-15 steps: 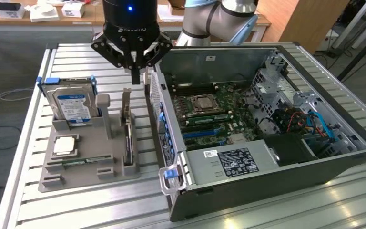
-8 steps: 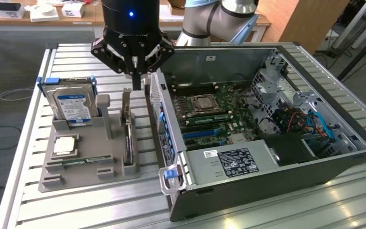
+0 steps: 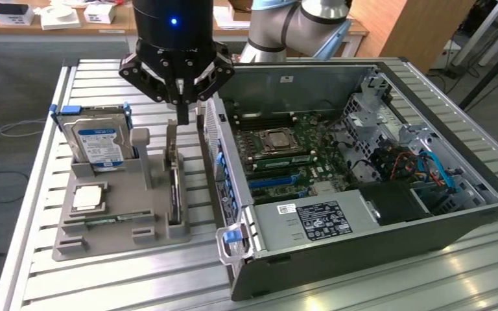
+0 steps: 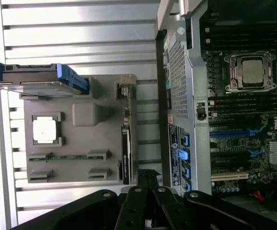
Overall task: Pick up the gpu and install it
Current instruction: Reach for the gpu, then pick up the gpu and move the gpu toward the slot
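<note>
Black robot fingers (image 3: 181, 107), pressed together and holding nothing, hang just above the gpu (image 3: 173, 178), a thin green-brown circuit card with a black face. The card stands on edge in a grey moulded holder (image 3: 111, 227) on the slatted metal surface (image 3: 102, 278). To the exterior view's right of the fingers lies an open black computer case (image 3: 388, 246), and to their left a blue-labelled hard drive (image 3: 98, 142) stands upright.
</note>
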Tool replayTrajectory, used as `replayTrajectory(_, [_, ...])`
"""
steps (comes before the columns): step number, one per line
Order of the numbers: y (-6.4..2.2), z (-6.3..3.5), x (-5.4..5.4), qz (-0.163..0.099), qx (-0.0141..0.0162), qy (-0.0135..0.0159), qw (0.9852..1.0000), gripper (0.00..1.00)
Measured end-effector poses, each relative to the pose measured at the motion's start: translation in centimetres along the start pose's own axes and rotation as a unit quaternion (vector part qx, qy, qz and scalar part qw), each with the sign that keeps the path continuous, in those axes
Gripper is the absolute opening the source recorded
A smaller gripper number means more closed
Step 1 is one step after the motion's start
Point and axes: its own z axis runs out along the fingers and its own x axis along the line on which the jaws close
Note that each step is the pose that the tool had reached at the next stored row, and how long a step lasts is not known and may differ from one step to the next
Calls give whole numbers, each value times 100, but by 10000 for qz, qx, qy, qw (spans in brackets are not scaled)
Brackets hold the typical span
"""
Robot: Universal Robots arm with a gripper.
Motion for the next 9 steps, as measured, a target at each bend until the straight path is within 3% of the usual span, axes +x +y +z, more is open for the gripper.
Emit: replayTrajectory(9, [-2,0,11,0,0,0,10000,11])
